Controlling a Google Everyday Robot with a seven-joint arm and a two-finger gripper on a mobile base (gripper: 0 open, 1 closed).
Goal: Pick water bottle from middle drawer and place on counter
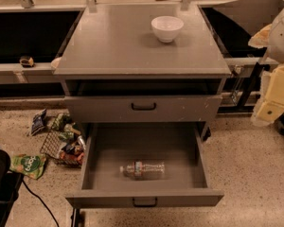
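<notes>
The water bottle (pixel 143 170) is clear with a white cap and a coloured label band. It lies on its side on the floor of the middle drawer (pixel 132 143), near the drawer's front wall. The drawer is pulled fully out. The counter (pixel 128 46) is the grey top slab of the cabinet above it. My gripper (pixel 273 98) is the cream and white part hanging at the right edge of the view. It is level with the cabinet's upper body, well right of the drawer and far from the bottle, and it holds nothing that I can see.
A white bowl (pixel 167 28) stands at the back right of the counter. A shut grey drawer front (pixel 142 108) with scuffs sits above the open drawer. A wire basket (pixel 61 148) with snack packs and a green bag (pixel 28 165) lie on the floor left. Black-fronted benches (pixel 33 32) run behind.
</notes>
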